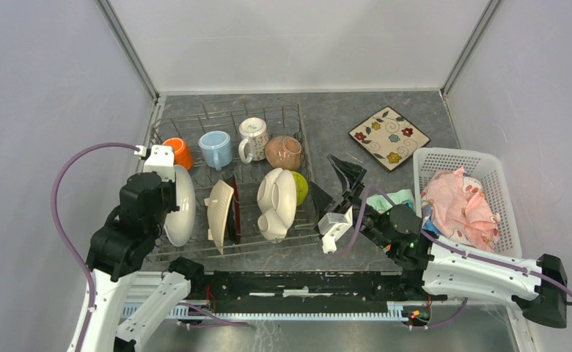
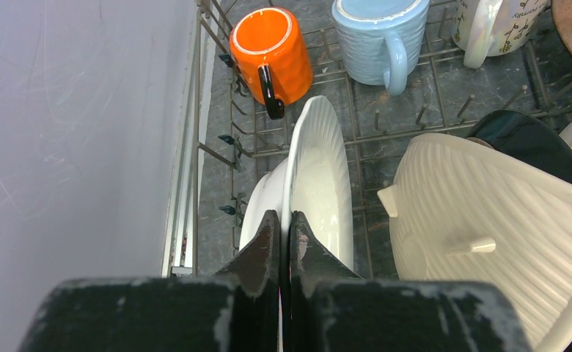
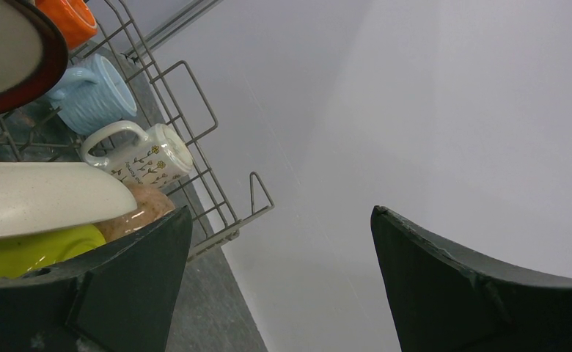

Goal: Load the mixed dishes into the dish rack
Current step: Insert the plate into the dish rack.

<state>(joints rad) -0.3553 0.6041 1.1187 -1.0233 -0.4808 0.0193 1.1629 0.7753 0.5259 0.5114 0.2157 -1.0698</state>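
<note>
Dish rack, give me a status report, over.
Left pincer shut on white plate, upright in dish rack. Right pincer open, empty, beside rack. Floral square plate outside rack; nothing blocking.

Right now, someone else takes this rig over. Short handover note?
Left gripper: shut on the rim of the round white plate, which stands on edge at the left end of the grey wire dish rack.
Right gripper: open, empty, just right of the rack.
Done, back row: orange mug, light-blue ribbed mug, white flower-print mug, tan bowl. Front row: ribbed cream plate, red-rimmed plate, cream three-section plate, lime-green bowl.
Left: release the white plate. The square flower-patterned plate lies on the table outside the rack, probably last to load.
</note>
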